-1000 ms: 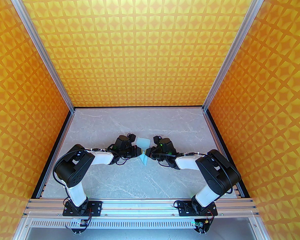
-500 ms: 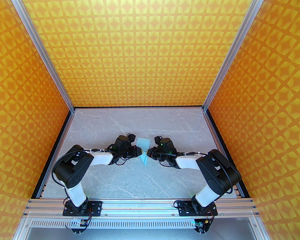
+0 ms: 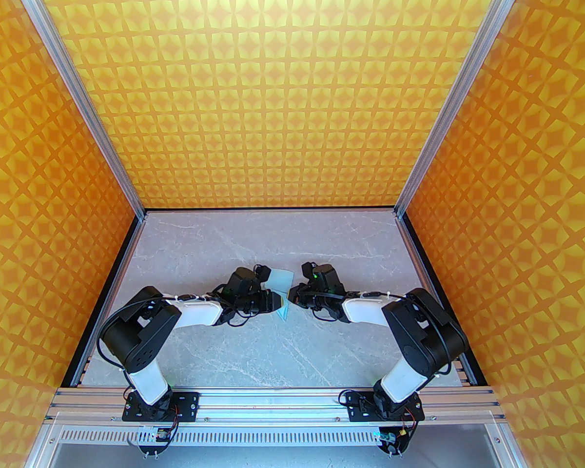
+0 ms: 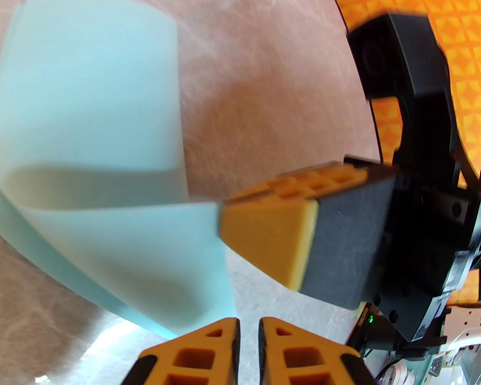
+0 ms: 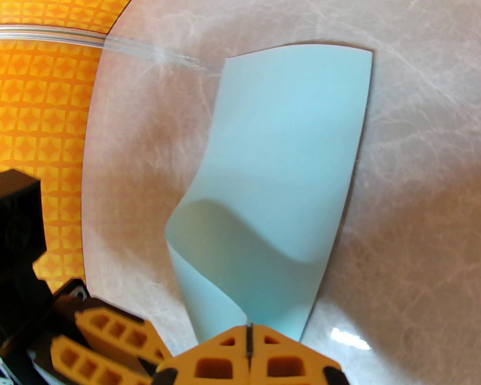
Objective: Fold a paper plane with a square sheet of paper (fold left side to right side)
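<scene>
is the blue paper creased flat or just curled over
Curled over: the paper bends in a rounded, uncreased loop at the right gripper.

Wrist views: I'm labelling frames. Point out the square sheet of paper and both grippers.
square sheet of paper (image 5: 288, 155), right wrist view, on its far, flatter part.
right gripper (image 5: 248, 329), right wrist view, where its fingertips meet.
left gripper (image 4: 249, 327), left wrist view, the narrow gap between its fingertips.
</scene>
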Motion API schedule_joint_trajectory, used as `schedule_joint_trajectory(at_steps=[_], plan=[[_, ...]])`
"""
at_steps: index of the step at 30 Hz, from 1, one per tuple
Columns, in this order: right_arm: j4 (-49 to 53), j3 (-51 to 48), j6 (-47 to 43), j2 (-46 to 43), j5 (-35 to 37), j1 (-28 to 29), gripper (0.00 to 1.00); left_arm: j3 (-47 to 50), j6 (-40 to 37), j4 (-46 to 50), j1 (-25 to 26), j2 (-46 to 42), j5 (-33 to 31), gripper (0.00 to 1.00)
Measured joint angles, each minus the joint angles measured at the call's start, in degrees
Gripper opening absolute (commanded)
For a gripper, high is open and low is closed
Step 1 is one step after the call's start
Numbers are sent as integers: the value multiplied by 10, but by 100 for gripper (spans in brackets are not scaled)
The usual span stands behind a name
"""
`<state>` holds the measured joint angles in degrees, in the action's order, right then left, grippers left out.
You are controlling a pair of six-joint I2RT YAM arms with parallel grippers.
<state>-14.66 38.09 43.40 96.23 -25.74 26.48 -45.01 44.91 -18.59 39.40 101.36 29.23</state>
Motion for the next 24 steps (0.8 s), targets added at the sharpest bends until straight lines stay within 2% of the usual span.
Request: schedule_joint_trajectory(at_steps=[24], plan=[[21,25,-22,33,-2,-4,0,-10,-3,5,9,33,6,16]])
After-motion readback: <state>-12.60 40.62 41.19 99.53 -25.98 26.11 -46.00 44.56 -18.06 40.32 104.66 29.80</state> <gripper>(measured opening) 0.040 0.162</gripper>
